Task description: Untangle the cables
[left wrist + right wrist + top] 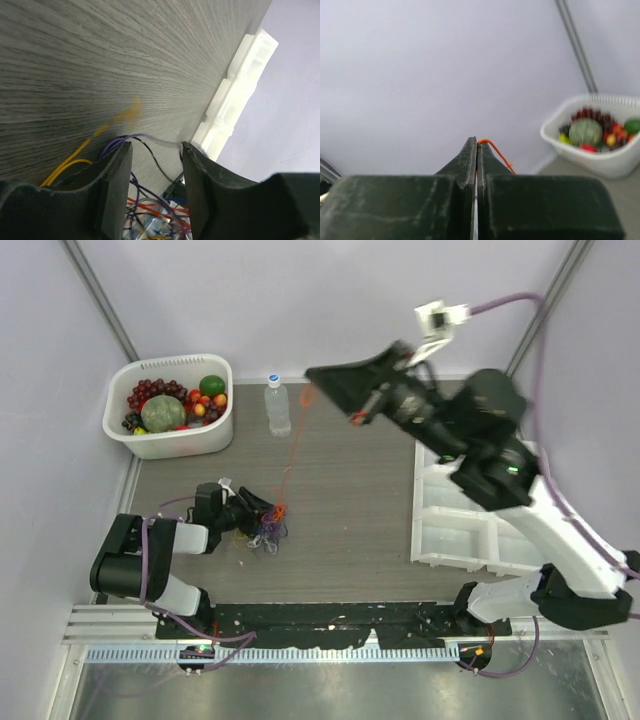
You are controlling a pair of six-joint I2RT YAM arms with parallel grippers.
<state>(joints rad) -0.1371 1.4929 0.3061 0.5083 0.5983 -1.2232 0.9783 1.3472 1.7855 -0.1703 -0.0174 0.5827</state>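
On my feed the table point(340, 470) has the tray point(440, 540) at its right edge, the basket point(180, 445) of fruit at far left and a bottle point(277, 405) beside it. None of these is in the way of the pull.

The right gripper point(312, 375) is raised high over the far side. In the wrist view its fingers point(467, 160) are pressed flat together, pinching the orange wire point(495, 150) right at the tips. That wire point(296, 435) runs down in a long slanted line to the tangle point(268, 530), which lies on the table near the left front.

The left gripper point(255, 510) sits low at the tangle with its fingers point(117, 185) spread about halfway. They straddle the cables point(155, 215). I can't tell whether they bear down on them. A purple wire point(140, 136) crosses at the fingertips, and a yellow wire point(75, 152) trails out to one side.

I judge I'm mid-extraction, drawing one strand free while the heap is held back. The orange wire's low end looks buried in the knot. For the next move I'd want the left fingers to anchor the heap firmly. Then I'd pull slowly and steadily up and away with the right, watching that the whole bundle doesn't lift with it. If it snags, I'd slacken and change the angle.
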